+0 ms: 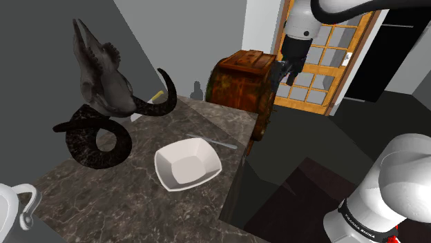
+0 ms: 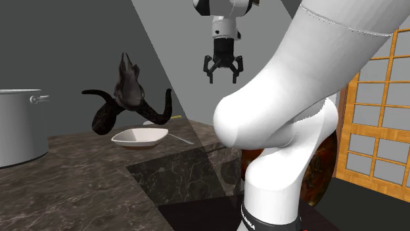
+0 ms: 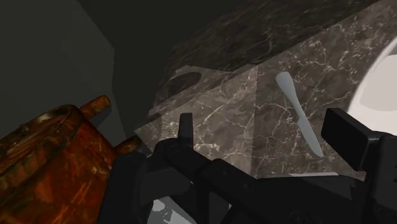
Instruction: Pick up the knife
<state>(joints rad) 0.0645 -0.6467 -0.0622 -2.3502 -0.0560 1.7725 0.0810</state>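
Observation:
The knife [image 1: 214, 141] is a thin grey piece lying flat on the dark marble counter [image 1: 131, 200], close to the counter's edge and just beside a white square bowl [image 1: 186, 163]. In the second exterior view the knife [image 2: 182, 139] lies to the right of the bowl [image 2: 139, 136]. My gripper [image 2: 222, 72] hangs high above the counter edge, open and empty. In the shoulder view the gripper [image 1: 289, 72] is up and to the right of the knife, over a rusty barrel. Through the wrist camera the knife [image 3: 298, 114] shows far off between my spread fingers [image 3: 186, 130].
A rusty brown barrel [image 1: 242, 86] stands off the counter's far end. A dark horned skull sculpture [image 1: 103, 103] occupies the counter's back. A grey pot [image 2: 20, 125] sits at the near end. A wood-framed glass door [image 1: 331, 55] lies behind.

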